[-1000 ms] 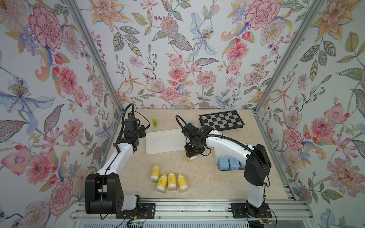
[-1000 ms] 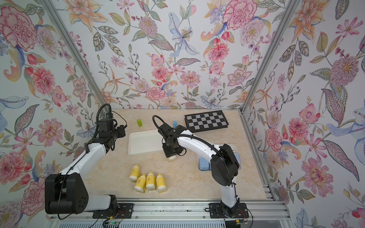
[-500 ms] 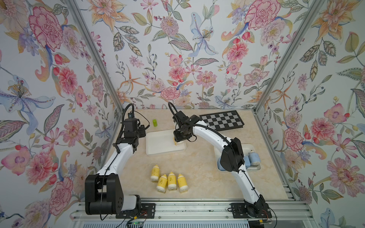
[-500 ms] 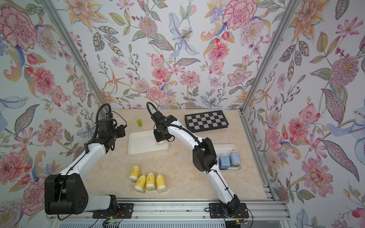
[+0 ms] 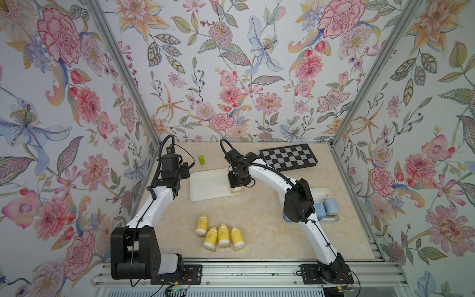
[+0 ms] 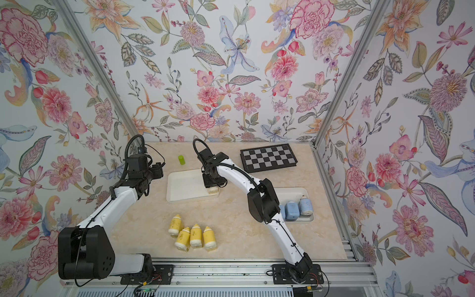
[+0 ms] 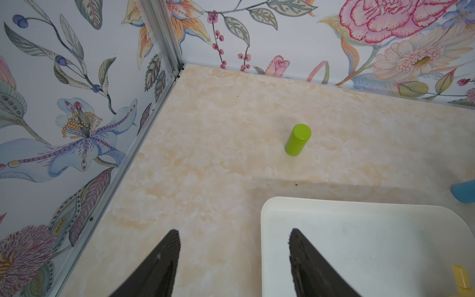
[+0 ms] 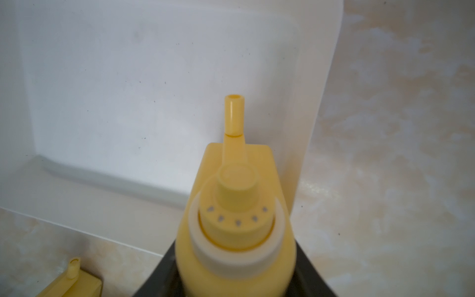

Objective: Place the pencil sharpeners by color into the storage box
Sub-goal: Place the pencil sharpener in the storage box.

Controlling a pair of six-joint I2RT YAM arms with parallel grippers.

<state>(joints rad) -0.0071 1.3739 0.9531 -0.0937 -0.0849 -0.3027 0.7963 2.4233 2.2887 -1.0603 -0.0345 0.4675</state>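
My right gripper point(image 5: 236, 181) point(image 6: 212, 182) point(image 8: 235, 270) is shut on a yellow pencil sharpener point(image 5: 236, 190) point(image 6: 213, 190) point(image 8: 236, 218), holding it at the near right corner of the white storage box point(image 5: 205, 185) point(image 6: 185, 189) point(image 8: 128, 90). Several yellow sharpeners point(image 5: 223, 235) point(image 6: 195, 235) lie together on the table nearer the front. Four pale-blue sharpeners point(image 5: 330, 205) point(image 6: 291, 209) sit in a white tray point(image 5: 331, 219) point(image 6: 307, 219) at the right, partly hidden by my right arm. My left gripper point(image 5: 184, 170) point(image 7: 234, 231) stands open at the box's far left corner point(image 7: 359, 231), holding nothing.
A green cylinder point(image 5: 201, 159) point(image 6: 181, 159) point(image 7: 297, 140) stands upright behind the box. A chessboard point(image 5: 288, 156) point(image 6: 268, 158) lies at the back right. The edge of a blue thing point(image 7: 465, 191) shows in the left wrist view. Walls close in left, back and right.
My right gripper has carried the yellow sharpener from above the table just off the box's near right corner down over that corner. The left arm has not moved.
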